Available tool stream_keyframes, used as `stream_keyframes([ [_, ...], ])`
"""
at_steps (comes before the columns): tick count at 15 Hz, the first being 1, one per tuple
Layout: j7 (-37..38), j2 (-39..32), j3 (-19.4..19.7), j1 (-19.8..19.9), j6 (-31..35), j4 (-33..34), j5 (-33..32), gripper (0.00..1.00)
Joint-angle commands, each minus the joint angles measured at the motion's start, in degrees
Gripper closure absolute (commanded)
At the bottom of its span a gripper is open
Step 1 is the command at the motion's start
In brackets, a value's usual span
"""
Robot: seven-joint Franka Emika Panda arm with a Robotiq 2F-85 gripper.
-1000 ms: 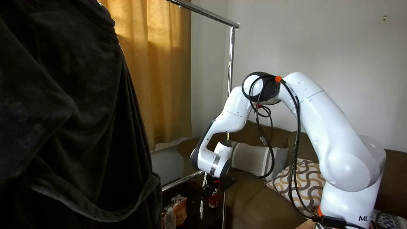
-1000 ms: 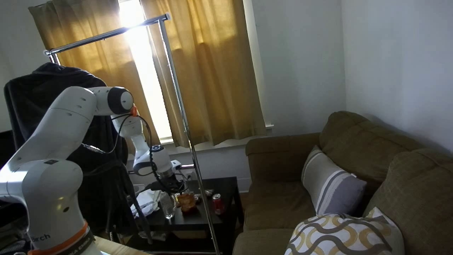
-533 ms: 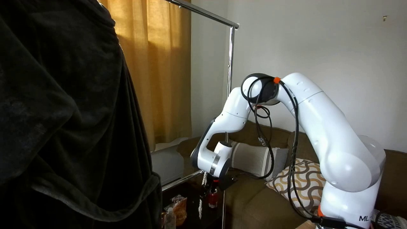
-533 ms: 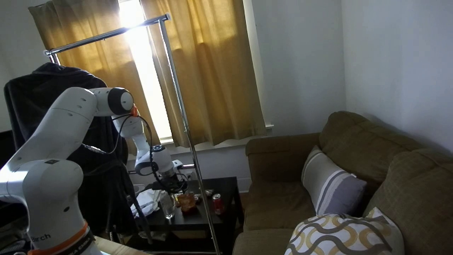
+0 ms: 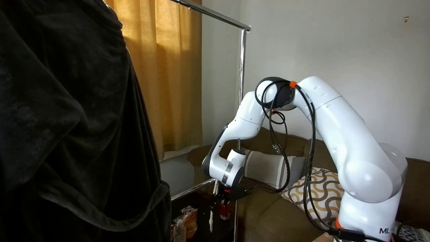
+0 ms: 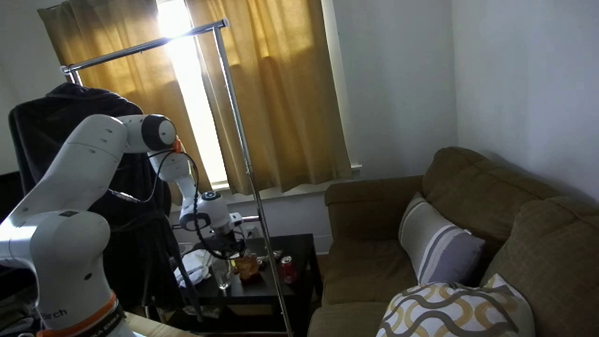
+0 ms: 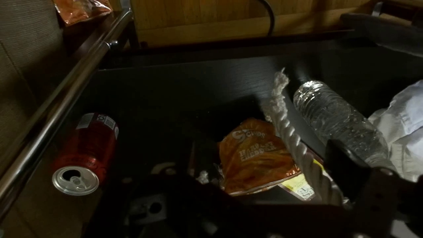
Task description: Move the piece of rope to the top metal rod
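Gripper (image 7: pixel 262 158): hangs low over the black table (image 7: pixel 165 89), with fingers (image 7: pixel 347 170) spread wide apart.
Rope (image 7: pixel 291 137): shows between the fingers in the wrist view, white and twisty, just beside the right one. Touching that one or not, cannot tell. In an exterior view, shows above the gripper and again below, with the fuzzy loose end (image 5: pixel 211 223) hanging down.
White arm (image 5: pixel 346 131): bends up, over and down to the gripper, from the right in an exterior view.
Low rod (image 5: pixel 191 190): shines close to the upper part of the rope in an exterior view. Holding that up or not, cannot tell.
Top rod (image 6: pixel 112 56): sits high above the rope and gripper, at the very top of a shiny rack (image 6: pixel 239 131).
Chip bag (image 7: pixel 257 148): lies on the black table, orange and crinkly, partly behind the rope in the wrist view.
Water bottle (image 7: pixel 343 119): shows clear and shiny in the wrist view, right of the rope.
Red can (image 7: pixel 96 145): stands at the left in the wrist view, popped open.
Dark robe (image 5: pixel 84 111): fills the near left in an exterior view.
Yellow curtains (image 6: pixel 290 117): hang at the far back in both exterior views.
Brown couch (image 6: pixel 360 262): sits on the right in an exterior view, with a striped pillow (image 6: pixel 435 248) and a swirly pillow (image 6: pixel 454 309) on top.
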State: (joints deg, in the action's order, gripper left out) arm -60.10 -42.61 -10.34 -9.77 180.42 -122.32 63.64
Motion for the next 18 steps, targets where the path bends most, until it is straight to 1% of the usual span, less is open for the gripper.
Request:
stream_keyframes([
  [1,1.61,-0.05,-0.22,0.06,-2.85,-0.09,0.23,0.26],
  [6,0.57,0.03,-0.66,0.55,-3.35,-0.28,-0.33,0.67],
  [8,0.33,-0.08,-0.36,0.34,-3.30,-0.32,-0.80,0.81],
  [9,-0.13,-0.19,-0.37,0.40,-3.25,-0.26,-1.07,0.89],
  [10,-0.49,-0.30,-0.34,0.44,-3.21,-0.17,-1.32,0.95],
  [11,-0.69,-0.36,0.12,0.07,-3.29,-0.28,-1.90,1.00],
  [16,-0.38,0.51,2.41,-1.59,-4.70,-2.14,-5.29,1.00],
  [18,1.06,1.99,4.89,-3.67,-6.34,-4.20,-7.32,1.00],
])
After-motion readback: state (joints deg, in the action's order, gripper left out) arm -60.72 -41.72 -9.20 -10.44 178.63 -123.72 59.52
